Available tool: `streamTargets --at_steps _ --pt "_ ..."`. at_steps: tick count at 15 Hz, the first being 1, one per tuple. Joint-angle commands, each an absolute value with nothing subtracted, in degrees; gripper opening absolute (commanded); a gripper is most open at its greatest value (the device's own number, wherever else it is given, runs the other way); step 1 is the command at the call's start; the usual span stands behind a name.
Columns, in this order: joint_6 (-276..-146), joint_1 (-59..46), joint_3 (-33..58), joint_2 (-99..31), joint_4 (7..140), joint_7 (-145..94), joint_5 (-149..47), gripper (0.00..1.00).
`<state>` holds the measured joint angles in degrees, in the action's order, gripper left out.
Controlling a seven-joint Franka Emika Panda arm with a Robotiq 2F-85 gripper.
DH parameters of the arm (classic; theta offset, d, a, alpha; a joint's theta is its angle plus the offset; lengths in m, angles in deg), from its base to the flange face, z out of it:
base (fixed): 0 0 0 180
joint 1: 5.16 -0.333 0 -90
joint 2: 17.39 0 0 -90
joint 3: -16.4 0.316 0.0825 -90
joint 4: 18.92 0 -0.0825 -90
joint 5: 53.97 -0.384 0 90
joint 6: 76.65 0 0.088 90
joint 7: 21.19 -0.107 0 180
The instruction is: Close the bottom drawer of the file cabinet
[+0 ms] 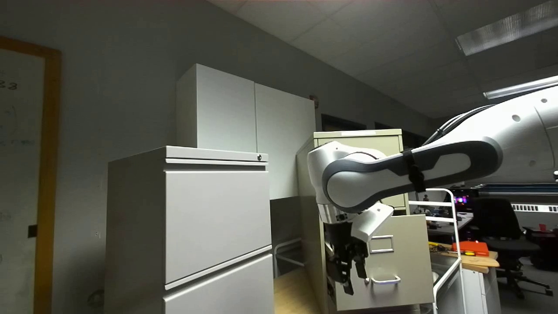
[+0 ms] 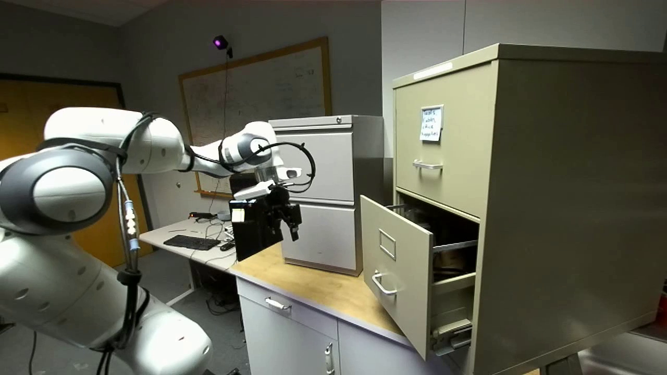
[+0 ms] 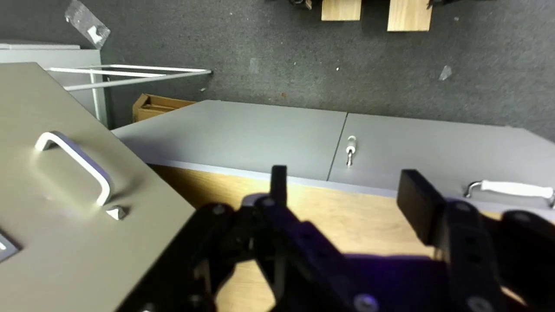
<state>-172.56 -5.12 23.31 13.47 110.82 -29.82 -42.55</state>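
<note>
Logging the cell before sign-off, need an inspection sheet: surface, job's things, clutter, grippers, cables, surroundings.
Surface: wooden countertop, a grey two-drawer cabinet standing on it.
Job's things: bottom drawer of the beige file cabinet pulled out, inside too dark to itemise; top drawer closed.
Clutter: keyboard on a side desk; red case in the background.
Grippers: the gripper is open, holding nothing, away from the drawer handle.
Cables: arm cables strapped along the arm, a loop standing out near the gripper.
Surroundings: whiteboard, black office chair.
</note>
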Motion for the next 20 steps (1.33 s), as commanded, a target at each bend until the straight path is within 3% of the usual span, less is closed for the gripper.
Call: streamTargets --at_steps 1,6,20 --pt "-177.7 -1.4 21.8 9.8 109.9 -37.5 -39.3 0.38" --pt "-185.9 4.1 19.5 4.4 108.9 -48.6 -36.3 0.00" --pt "-207.1 10.9 20.2 0.3 106.9 -89.3 -22.5 0.00"
